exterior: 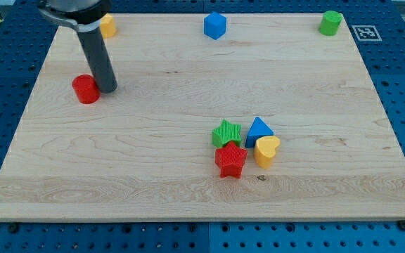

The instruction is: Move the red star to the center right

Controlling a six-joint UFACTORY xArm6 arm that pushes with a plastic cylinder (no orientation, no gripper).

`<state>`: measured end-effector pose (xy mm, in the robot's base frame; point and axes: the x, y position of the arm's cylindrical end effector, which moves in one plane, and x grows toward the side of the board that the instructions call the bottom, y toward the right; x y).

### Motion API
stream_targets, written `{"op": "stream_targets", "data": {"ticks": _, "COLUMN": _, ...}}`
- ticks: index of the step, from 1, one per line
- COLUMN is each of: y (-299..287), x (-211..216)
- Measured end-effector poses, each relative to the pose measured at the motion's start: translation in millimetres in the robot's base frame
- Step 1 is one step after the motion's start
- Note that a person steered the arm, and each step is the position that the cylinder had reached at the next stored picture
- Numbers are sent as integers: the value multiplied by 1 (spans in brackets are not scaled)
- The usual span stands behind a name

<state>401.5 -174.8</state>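
Note:
The red star (230, 160) lies on the wooden board (188, 84) below the middle, a little to the view's right. It touches the green star (226, 133) above it and sits just left of the yellow heart (266, 150). A blue triangle (259, 129) is above the heart. My tip (107, 89) rests on the board far to the view's left, right beside the red cylinder (86, 89), well away from the red star.
A yellow block (107, 26) sits at the top left, partly behind the rod. A blue block (215, 25) is at the top middle. A green cylinder (330, 22) is at the top right corner.

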Motion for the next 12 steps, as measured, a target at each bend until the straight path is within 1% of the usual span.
{"op": "stream_targets", "data": {"ticks": 1, "y": -5, "x": 6}}
{"op": "stream_targets", "data": {"ticks": 2, "y": 41, "x": 6}}
{"op": "stream_targets", "data": {"ticks": 3, "y": 82, "x": 20}}
{"op": "stream_targets", "data": {"ticks": 4, "y": 83, "x": 61}}
{"op": "stream_targets", "data": {"ticks": 6, "y": 83, "x": 61}}
{"op": "stream_targets", "data": {"ticks": 7, "y": 83, "x": 86}}
{"op": "stream_targets", "data": {"ticks": 8, "y": 102, "x": 124}}
{"op": "stream_targets", "data": {"ticks": 10, "y": 160, "x": 134}}
{"op": "stream_targets", "data": {"ticks": 11, "y": 184, "x": 156}}
{"op": "stream_targets", "data": {"ticks": 12, "y": 217, "x": 162}}
